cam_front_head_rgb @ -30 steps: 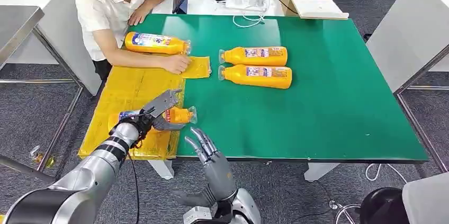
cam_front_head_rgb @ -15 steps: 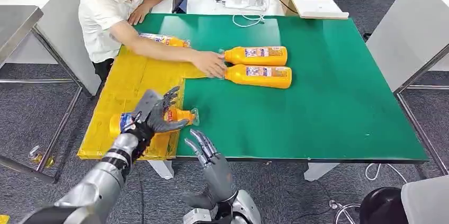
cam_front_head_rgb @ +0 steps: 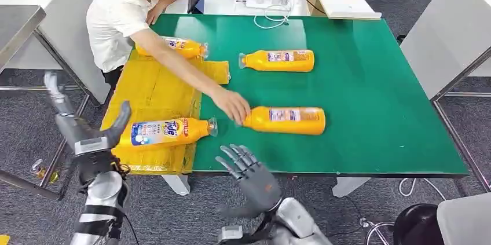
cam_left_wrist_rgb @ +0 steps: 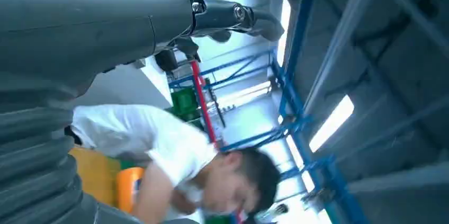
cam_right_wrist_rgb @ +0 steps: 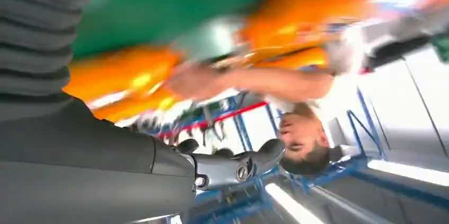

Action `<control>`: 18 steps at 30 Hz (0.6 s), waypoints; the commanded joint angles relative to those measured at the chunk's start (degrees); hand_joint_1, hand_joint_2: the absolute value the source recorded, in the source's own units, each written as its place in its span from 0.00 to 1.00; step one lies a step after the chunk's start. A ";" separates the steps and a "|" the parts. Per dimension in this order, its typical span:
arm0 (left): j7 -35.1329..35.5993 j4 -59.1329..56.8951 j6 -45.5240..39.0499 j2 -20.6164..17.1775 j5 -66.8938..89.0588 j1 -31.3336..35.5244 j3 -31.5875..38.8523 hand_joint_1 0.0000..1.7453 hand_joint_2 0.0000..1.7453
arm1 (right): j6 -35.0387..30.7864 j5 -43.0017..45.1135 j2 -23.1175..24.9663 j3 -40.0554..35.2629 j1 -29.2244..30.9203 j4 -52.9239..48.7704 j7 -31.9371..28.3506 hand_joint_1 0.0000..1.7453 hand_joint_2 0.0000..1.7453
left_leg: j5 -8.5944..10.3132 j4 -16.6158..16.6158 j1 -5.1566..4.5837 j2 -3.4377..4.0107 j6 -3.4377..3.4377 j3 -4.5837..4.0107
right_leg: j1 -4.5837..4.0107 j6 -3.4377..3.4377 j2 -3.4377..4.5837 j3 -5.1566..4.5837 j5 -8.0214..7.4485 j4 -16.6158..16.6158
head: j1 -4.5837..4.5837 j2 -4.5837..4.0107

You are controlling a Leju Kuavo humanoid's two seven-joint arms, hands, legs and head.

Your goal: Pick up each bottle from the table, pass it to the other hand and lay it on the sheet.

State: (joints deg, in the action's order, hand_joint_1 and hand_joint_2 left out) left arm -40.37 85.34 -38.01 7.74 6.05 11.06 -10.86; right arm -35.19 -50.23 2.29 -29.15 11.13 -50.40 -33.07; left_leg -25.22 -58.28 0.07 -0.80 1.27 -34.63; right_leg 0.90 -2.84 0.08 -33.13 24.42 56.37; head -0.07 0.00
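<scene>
The left hand (cam_front_head_rgb: 87, 135) stood at the lower left of the head view, beside the table edge, fingers spread and holding nothing. The right hand (cam_front_head_rgb: 250, 171) sat at lower centre, just in front of the table's (cam_front_head_rgb: 370, 83) near edge, fingers also spread and empty.

Bottle positions:
- Near bottle (cam_front_head_rgb: 165, 131): on its side on the yellow sheet (cam_front_head_rgb: 150, 91), cap overhanging the sheet's right edge.
- Centre bottle (cam_front_head_rgb: 285, 120): on the green surface at mid frame, with the person's hand (cam_front_head_rgb: 231, 106) at its cap end.
- Far bottle (cam_front_head_rgb: 278, 60): on the green surface, upper centre.
- Rear bottle (cam_front_head_rgb: 184, 47): at the sheet's far edge, partly hidden by the person's arm (cam_front_head_rgb: 173, 65).

Hazards, judged from this layout:
1. The centre bottle appeared to be the next pick. The person's hand was at its cap, directly beyond the right hand. A reach begun now risked striking that hand or arm.
2. The bottles lay on rounded sides. A glancing touch could roll one away from the fingers, or toward the near edge.
3. The near bottle lay close to the sheet's front and right borders. A sweep of either arm could push it off the sheet.
4. The right wrist view was blurred, so close-range detail there was unreliable.
</scene>
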 commanded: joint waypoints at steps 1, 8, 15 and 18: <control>0.37 9.85 9.48 -0.09 -8.21 -4.00 3.00 0.00 1.00 | -4.81 -10.32 -6.35 13.43 10.51 12.39 10.62 0.00 1.00 | 0.02 0.03 -0.02 0.18 -0.02 0.17 | 0.01 0.08 0.12 0.12 -0.07 -0.05 | 0.02 0.00; 0.37 12.17 9.69 -0.42 -6.86 -6.84 2.90 0.00 1.00 | -4.81 -10.22 -8.42 17.47 12.17 15.22 13.09 0.00 1.00 | -0.01 0.04 -0.05 0.07 -0.01 0.19 | 0.04 0.00 0.04 0.17 -0.04 -0.04 | -0.02 0.00; 0.37 11.20 8.35 -1.63 -2.50 -9.38 0.71 0.00 1.00 | -3.58 -12.86 -10.40 19.53 13.91 19.90 20.28 0.00 1.00 | -0.01 0.04 -0.02 0.09 -0.05 0.21 | 0.01 0.03 0.05 0.18 -0.04 -0.03 | -0.04 0.00; 0.37 12.07 8.18 -2.18 -0.07 -12.01 -1.65 0.00 1.00 | -2.94 -12.78 -12.27 21.19 15.23 22.06 21.98 0.00 1.00 | 0.01 0.07 -0.06 0.06 -0.01 0.21 | 0.06 -0.01 0.03 0.19 -0.05 -0.07 | -0.04 0.00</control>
State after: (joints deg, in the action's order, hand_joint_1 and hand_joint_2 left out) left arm -40.33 97.57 -29.07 7.63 1.87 3.42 -9.29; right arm -35.19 -61.88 -6.62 -12.39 20.78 -39.60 -16.01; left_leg -25.18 -58.30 0.05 -0.87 1.30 -34.67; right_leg 0.94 -2.95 0.06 -33.17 24.35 56.36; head -0.11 0.00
